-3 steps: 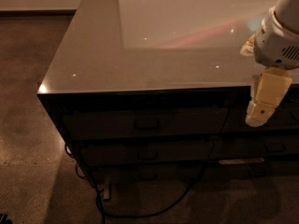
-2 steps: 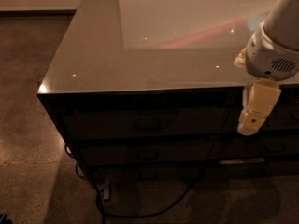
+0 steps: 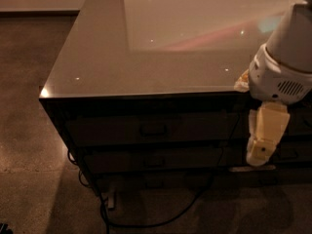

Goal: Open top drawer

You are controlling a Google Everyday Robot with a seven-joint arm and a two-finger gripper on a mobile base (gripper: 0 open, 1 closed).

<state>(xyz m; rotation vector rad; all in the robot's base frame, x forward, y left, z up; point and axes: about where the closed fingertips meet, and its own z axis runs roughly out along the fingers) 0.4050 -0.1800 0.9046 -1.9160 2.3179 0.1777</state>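
Dim warm light glares off the countertop (image 3: 97, 57); gripper (image 3: 258, 156) hangs before shadowed drawers (image 3: 195, 128).

So the arm (image 3: 298, 30) is a plain white tube, smooth and a bit glossy, no stickers or markings I can make out. It widens into a chunky rounded wrist housing (image 3: 275, 77), also white, with a darker seam line curving around its rim. There's 1 small vent grille (image 3: 291, 87) on it, a few short grey slots in a row. A little cream tab (image 3: 241, 84) pokes out of its left edge. The gripper (image 3: 257, 157) sits at the lower right of the view, right under that housing. It's cream-yellow, blocky, built in 2 stacked sections, with 1 tiny dark dot (image 3: 263, 148) near the tip.
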